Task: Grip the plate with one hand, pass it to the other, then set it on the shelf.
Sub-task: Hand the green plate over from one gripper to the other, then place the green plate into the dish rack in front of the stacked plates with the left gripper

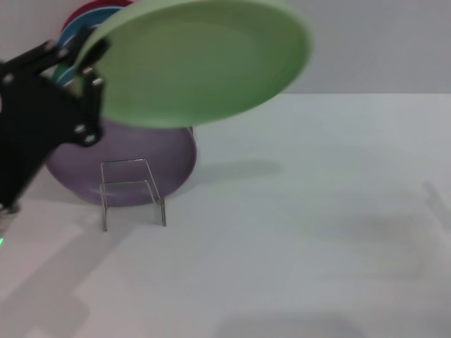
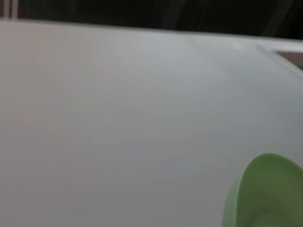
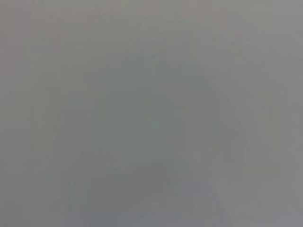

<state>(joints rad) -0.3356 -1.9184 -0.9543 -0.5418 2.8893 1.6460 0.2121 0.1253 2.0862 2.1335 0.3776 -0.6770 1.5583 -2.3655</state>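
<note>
The pale mint-green plate is held up in the air at the upper left of the head view, tilted, above the stand. My left gripper, black and clawed, is shut on the plate's left rim. A part of the plate's rim also shows in the left wrist view. The clear plate stand sits on the white table below the plate and holds a lavender plate. My right gripper is out of view; the right wrist view shows only a plain grey surface.
The lavender plate stands upright in the stand. More plates, red and teal, are stacked at the back left behind my left gripper. The white table stretches to the right and front.
</note>
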